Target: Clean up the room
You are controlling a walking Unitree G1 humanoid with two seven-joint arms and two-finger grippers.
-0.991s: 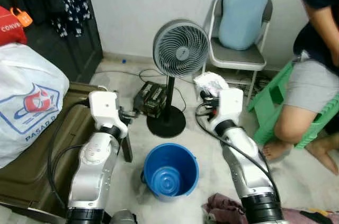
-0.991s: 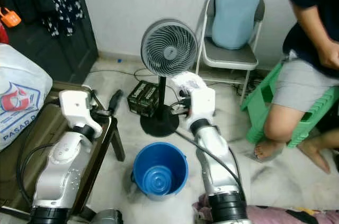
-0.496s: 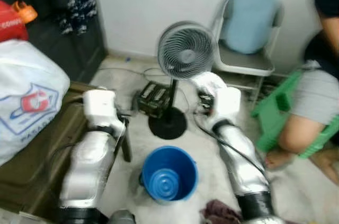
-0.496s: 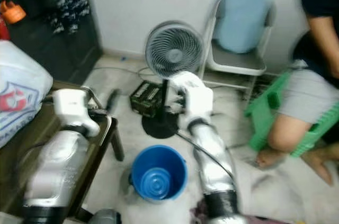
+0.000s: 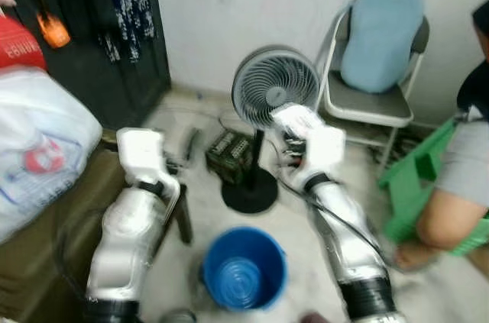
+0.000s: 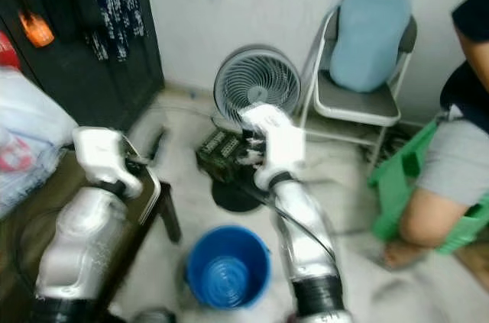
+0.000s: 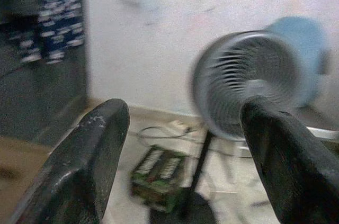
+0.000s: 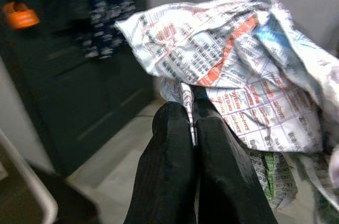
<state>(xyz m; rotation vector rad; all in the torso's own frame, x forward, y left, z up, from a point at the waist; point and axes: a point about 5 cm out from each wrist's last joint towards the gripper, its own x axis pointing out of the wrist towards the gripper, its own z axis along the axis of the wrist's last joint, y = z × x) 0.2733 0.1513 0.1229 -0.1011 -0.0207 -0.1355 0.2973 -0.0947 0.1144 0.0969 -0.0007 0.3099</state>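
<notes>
Two grippers raised, right gripper point(image 8: 193, 128) pinching printed newspaper point(image 8: 238, 70), text unreadable, left gripper point(image 7: 180, 144) wide.

We see thin, crumpled printed newspaper pinched in the matt black right end effector point(image 8: 193, 128). At our six o'clock sits a smooth blue plastic bucket point(image 5: 244, 268); the fan point(image 5: 275, 85) grille looks grey plastic.

One fan point(image 5: 275, 86) stands on the floor point(image 5: 206, 216), with one blue bucket point(image 5: 244, 268), one dark box point(image 5: 231, 156), one folding chair point(image 5: 373, 101) holding one blue cushion point(image 5: 380, 37), and one green stool point(image 5: 416, 185). One crumpled newspaper point(image 8: 238, 86). One white bag point(image 5: 38, 147). One person point(image 5: 466, 170). Two arms, two grippers point(image 7: 180, 160) point(image 8: 192, 128).
</notes>
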